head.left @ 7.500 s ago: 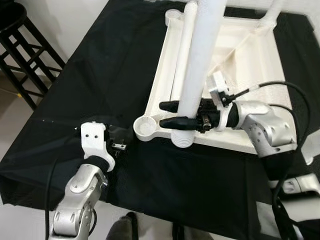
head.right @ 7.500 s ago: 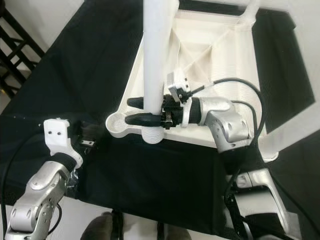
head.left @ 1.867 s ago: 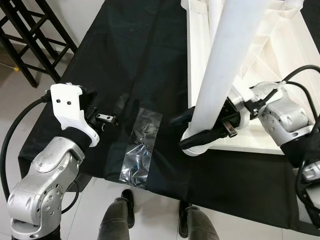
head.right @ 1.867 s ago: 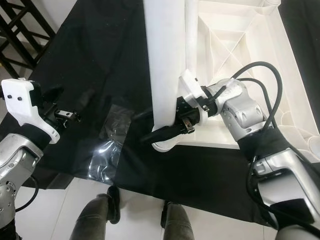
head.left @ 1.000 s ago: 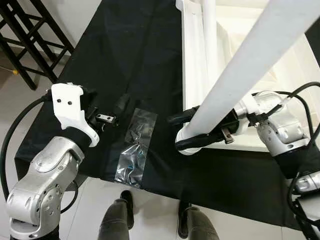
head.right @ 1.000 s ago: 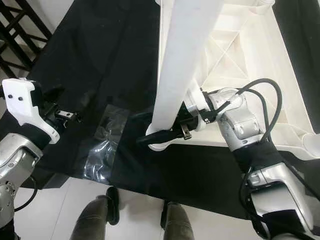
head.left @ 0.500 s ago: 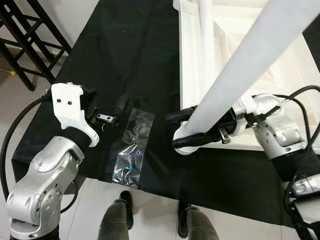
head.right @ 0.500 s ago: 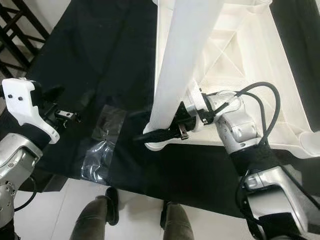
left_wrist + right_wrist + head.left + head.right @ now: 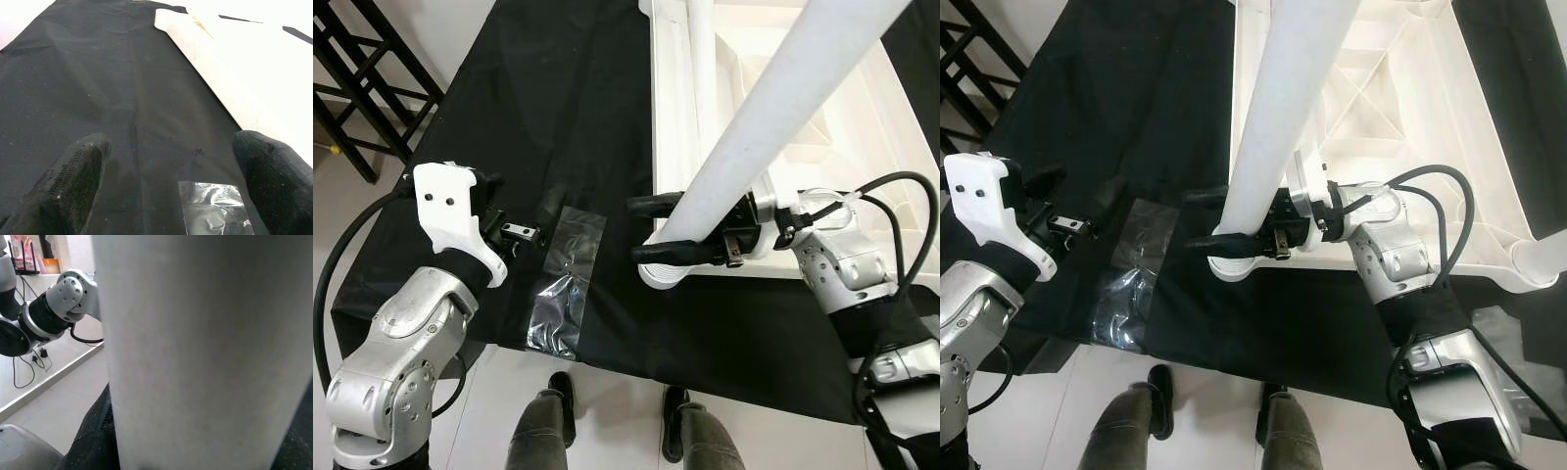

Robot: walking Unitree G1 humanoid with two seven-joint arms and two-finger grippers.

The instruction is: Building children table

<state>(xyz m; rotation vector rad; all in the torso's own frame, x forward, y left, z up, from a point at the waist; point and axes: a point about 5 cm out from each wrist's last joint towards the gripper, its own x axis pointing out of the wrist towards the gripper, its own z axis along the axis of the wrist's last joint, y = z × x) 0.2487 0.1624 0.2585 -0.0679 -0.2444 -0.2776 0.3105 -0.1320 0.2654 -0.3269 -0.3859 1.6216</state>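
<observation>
The white tabletop (image 9: 671, 147) lies upside down on a black cloth. A thick white table leg (image 9: 773, 117) leans up and to the right, and its ribbed lower end (image 9: 661, 276) sits at the tabletop's near left corner. My right gripper (image 9: 656, 231) is shut on the leg just above that end, one black finger on each side. The leg (image 9: 195, 347) looms large in the right wrist view. My left gripper (image 9: 171, 186) hovers open over the cloth left of the tabletop (image 9: 244, 63), holding nothing.
A clear plastic bag (image 9: 563, 279) lies on the cloth between the two grippers. A second white tube (image 9: 702, 69) lies along the tabletop's left rim. A black stool (image 9: 362, 69) stands at the far left. A person's shoes (image 9: 548, 411) are at the cloth's near edge.
The camera has shifted. My right gripper still holds the leg, which leans further right than 7.5 s ago, and its fingers now lie more level. The left arm has moved.
</observation>
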